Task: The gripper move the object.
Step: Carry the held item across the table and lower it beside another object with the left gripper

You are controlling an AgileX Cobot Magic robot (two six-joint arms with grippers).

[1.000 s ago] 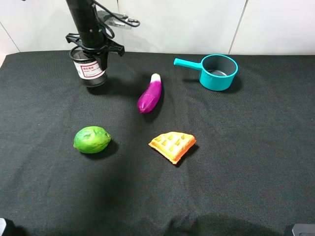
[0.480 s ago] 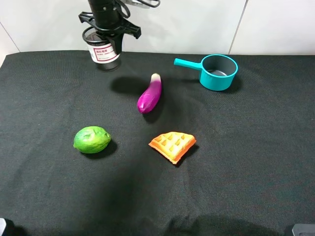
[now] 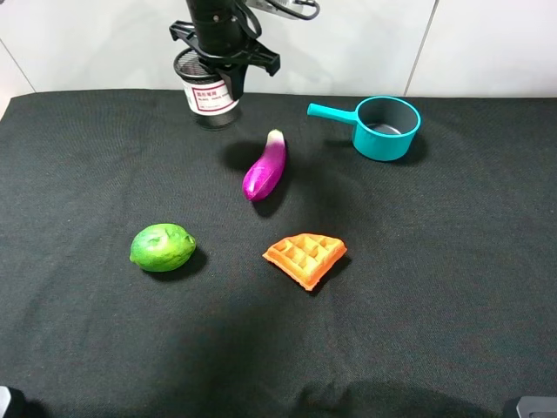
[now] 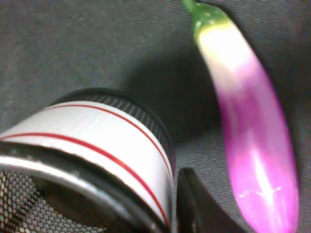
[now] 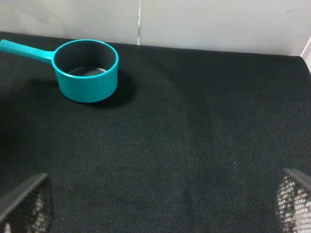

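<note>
My left gripper (image 3: pixel 223 63) is shut on the object, a black wire-mesh cup (image 3: pixel 212 92) with a white label in red print. It holds the cup in the air over the table's far edge, above and left of the purple eggplant (image 3: pixel 265 165). In the left wrist view the cup (image 4: pixel 92 145) fills the near side, one black finger (image 4: pixel 194 206) lies against its wall, and the eggplant (image 4: pixel 248 126) lies on the cloth beyond it. My right gripper (image 5: pixel 155 204) is open and empty, its mesh fingertips (image 5: pixel 29 204) far apart.
A teal saucepan (image 3: pixel 383 126) with a handle stands at the back right, also in the right wrist view (image 5: pixel 87 68). A green lime (image 3: pixel 162 247) lies front left and an orange waffle piece (image 3: pixel 305 258) near the middle. Black cloth (image 3: pixel 435 287) covers the table.
My left gripper has carried the cup up off the table and to the right, from the far left towards the eggplant. Nothing else has moved.
</note>
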